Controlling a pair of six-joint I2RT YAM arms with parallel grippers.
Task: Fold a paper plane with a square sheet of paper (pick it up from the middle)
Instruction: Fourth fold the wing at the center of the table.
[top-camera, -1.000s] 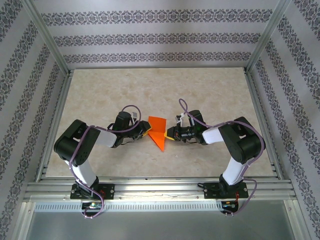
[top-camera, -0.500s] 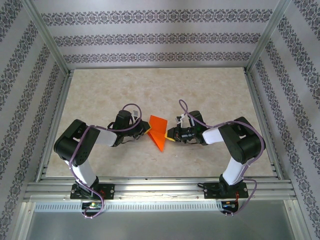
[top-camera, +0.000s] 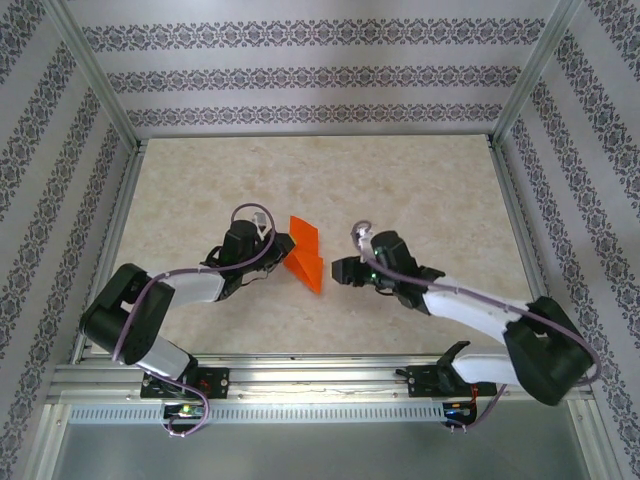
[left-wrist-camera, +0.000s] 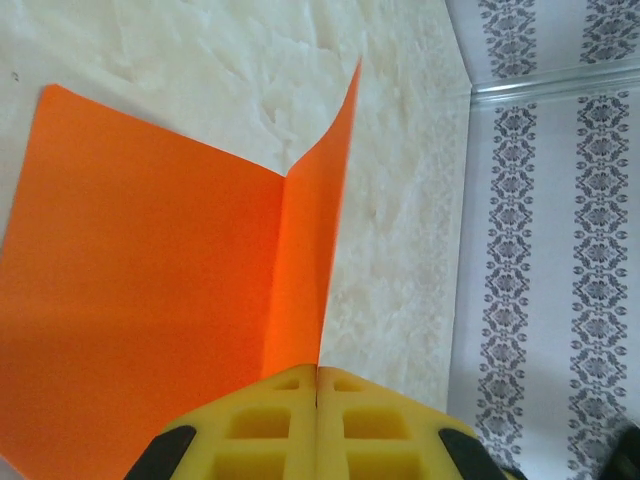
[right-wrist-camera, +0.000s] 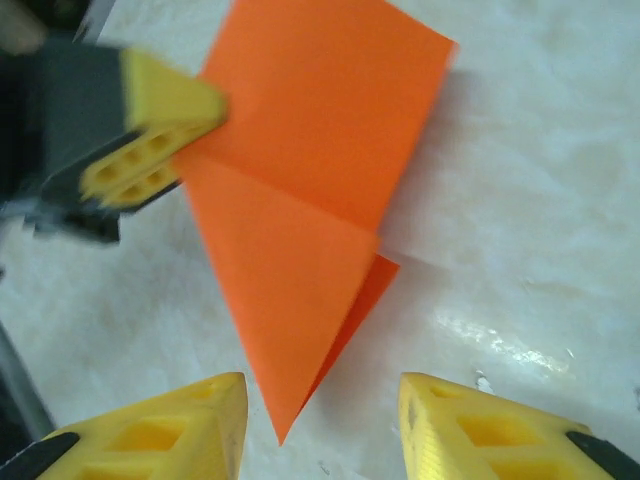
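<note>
The orange sheet of paper is held up over mid-table, folded along a crease, with one end narrowed to a point toward the near side. My left gripper is shut on the sheet's left edge. In the left wrist view the yellow pads meet on a raised flap of the sheet. My right gripper is open just right of the sheet, apart from it. In the right wrist view the sheet's pointed tip reaches down between the open right gripper, touching neither finger. The left gripper pinches the sheet's far-left edge.
The beige marbled table is boxed in by patterned walls and an aluminium frame along the near edge. Both arms stretch low toward the middle, with open room behind and beside the sheet.
The right gripper opened, let go of the sheet and backed off, its arm stretching out low. The left gripper closed on the sheet's left edge; the sheet shifted slightly left and farther away.
</note>
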